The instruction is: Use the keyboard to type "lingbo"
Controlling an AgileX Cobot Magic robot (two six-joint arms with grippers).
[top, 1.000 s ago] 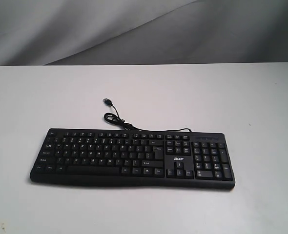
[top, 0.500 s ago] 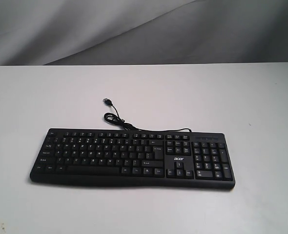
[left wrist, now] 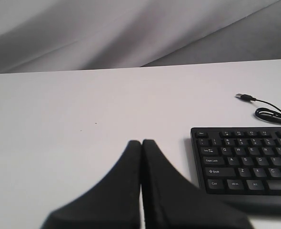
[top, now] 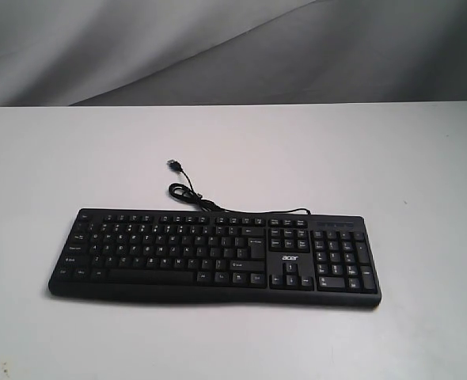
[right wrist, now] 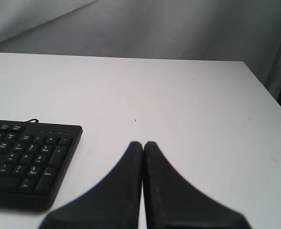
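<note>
Keyboard (top: 214,257) lies flat near the front of the white table (top: 392,158), its long side running across, number pad (top: 343,257) at the right end and the white acer logo (top: 290,257) just left of it. From where I stand nothing has shifted over the last second; it sits where it was, and its thin black cable (top: 190,194) curls behind it in the same loop out to the loose USB plug (top: 172,165). No arm has come into the wide view either, so I'd judge the typing not yet begun, with the "l" as the first key to reach.

The left gripper (left wrist: 141,143) has its two black fingers pressed together with nothing between them; it sits off the left end of the board, apart from it, on the Esc and Ctrl side. The right gripper (right wrist: 143,143) is likewise closed tight and empty, off the number-pad end. Pressed together like that, each pair looks fit to poke a single key.

The tabletop is plain, matte and bare apart from faint specks; behind it hangs a creased grey cloth (top: 218,47).
</note>
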